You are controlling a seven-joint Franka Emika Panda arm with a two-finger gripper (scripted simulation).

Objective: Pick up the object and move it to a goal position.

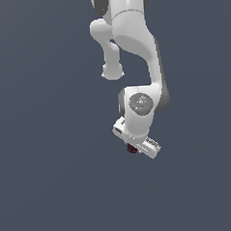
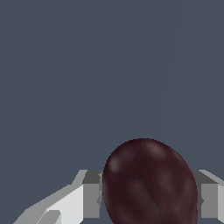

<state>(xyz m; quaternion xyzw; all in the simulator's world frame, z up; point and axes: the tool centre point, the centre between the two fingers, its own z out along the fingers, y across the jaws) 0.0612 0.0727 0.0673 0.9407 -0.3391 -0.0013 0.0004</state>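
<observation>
The white arm [image 1: 132, 44] comes down from the top of the exterior view, bends at an elbow, and ends in a wrist with a round grey cap facing the camera. Below the wrist the hand is tilted, its lower edge slanting down toward the exterior view's right. The pincer [image 1: 134, 148] sits under that hand, mostly hidden by it in this view.

The ball [image 1: 132, 148] shows there only as a small dark red spot peeking out beneath the hand's lower edge, far narrower than the hand itself.

The wrist view gives it far better. The ball [image 2: 150, 183] fills the space between the two fingers [image 2: 91, 194], its sides meeting the grey pads on both flanks with no gap visible, so the pincer [image 2: 148, 197] is clamped on the ball. The ball is dark maroon, rounded but slightly egg-shaped, with a faintly mottled skin, a soft pale sheen near its upper part and a few darker creases running across it.

Behind it lies only the flat slate-grey surface [image 2: 87, 65]. Whether the ball touches that surface or is held above it cannot be told from either view.
</observation>
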